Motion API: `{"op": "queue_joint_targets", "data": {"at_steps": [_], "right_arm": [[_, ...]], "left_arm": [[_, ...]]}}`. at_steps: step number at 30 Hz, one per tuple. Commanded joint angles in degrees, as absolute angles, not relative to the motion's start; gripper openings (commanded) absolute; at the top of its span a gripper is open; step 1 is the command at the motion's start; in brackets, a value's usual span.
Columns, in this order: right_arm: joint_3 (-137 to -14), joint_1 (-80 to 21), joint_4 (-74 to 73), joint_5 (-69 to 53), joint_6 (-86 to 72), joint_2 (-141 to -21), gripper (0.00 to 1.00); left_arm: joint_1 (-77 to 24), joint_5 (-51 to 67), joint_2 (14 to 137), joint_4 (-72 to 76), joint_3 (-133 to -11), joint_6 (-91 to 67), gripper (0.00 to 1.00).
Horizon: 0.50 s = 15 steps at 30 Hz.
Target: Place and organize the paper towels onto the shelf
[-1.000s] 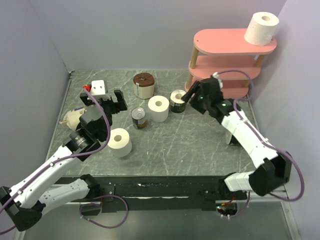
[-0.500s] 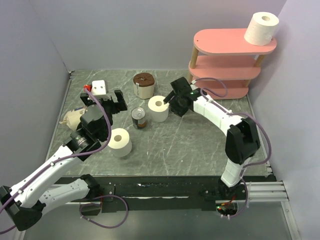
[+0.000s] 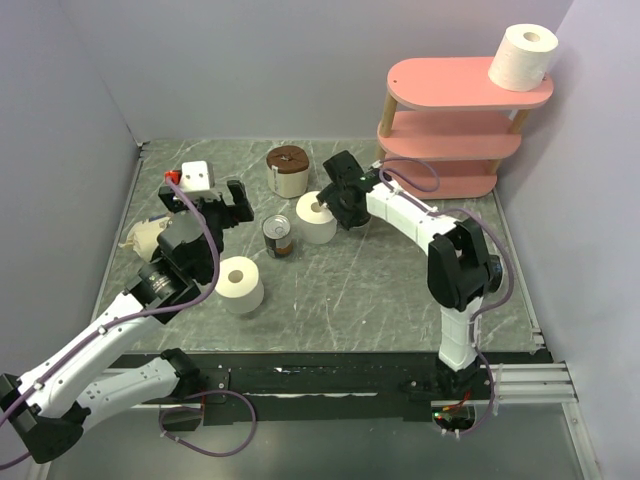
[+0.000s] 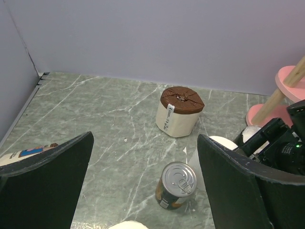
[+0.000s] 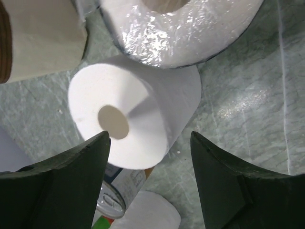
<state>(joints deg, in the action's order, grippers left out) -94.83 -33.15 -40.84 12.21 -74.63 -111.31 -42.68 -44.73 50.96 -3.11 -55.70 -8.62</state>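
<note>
Right wrist: right gripper (image 5: 148, 139) is hovering open over a white paper towel roll (image 5: 136, 112); left gripper (image 4: 145, 138) is hanging wide open, both empty.

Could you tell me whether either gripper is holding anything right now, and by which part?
Nothing is held. The left gripper is open and empty; the right gripper is open at the white roll, not gripping it.

White-shelled arms (image 3: 92, 345) with black joints (image 3: 190, 245) and purple cables (image 3: 216, 262)
</note>
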Motion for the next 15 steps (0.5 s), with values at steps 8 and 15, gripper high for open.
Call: {"op": "queue_joint_targets", "data": {"at_steps": [8, 15], "right_arm": [[-101.8, -33.9, -43.5, 14.1, -77.1, -117.2, 0.74], [-102.2, -34.2, -45.3, 14.9, -78.0, -118.4, 0.7]], "left_arm": [[-43.0, -44.3, 49.9, -1.0, -56.1, -8.0, 0.96], [-43.0, -44.4, 50.1, -0.8, -56.0, -7.7, 0.96]]}}
